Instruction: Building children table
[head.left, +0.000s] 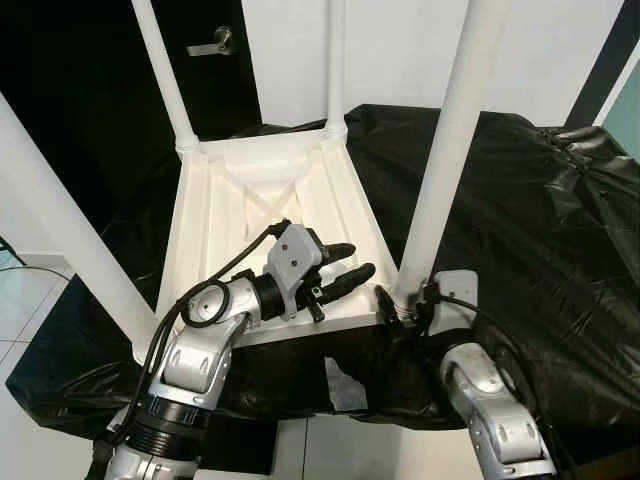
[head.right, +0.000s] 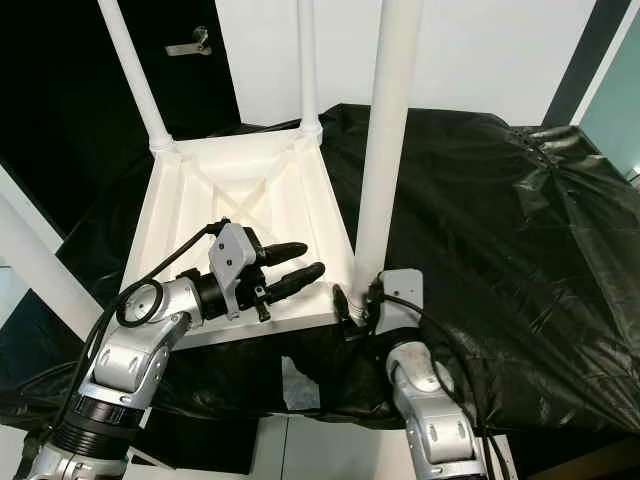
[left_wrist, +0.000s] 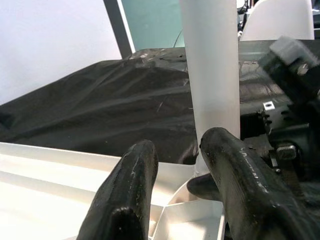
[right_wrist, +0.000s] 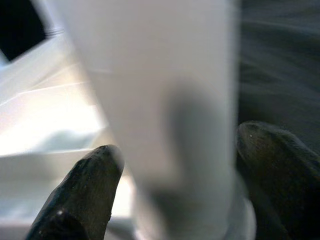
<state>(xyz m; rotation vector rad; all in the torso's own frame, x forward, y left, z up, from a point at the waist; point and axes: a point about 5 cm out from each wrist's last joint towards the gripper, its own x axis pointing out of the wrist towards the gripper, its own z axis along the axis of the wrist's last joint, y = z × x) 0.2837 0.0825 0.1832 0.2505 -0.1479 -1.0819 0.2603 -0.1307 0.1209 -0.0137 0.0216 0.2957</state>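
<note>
A white children's table lies upside down on a black-covered surface, its legs pointing up. My left gripper hovers open over the near right part of the underside, with nothing between its fingers. Its tips point toward the near right leg. My right gripper is at the base of that leg, where it meets the frame. In the right wrist view the leg stands between the two fingers, which close on it.
Black sheeting covers the surface to the right and behind. The other legs rise at the far left, far middle and near left. A dark door with a handle is behind.
</note>
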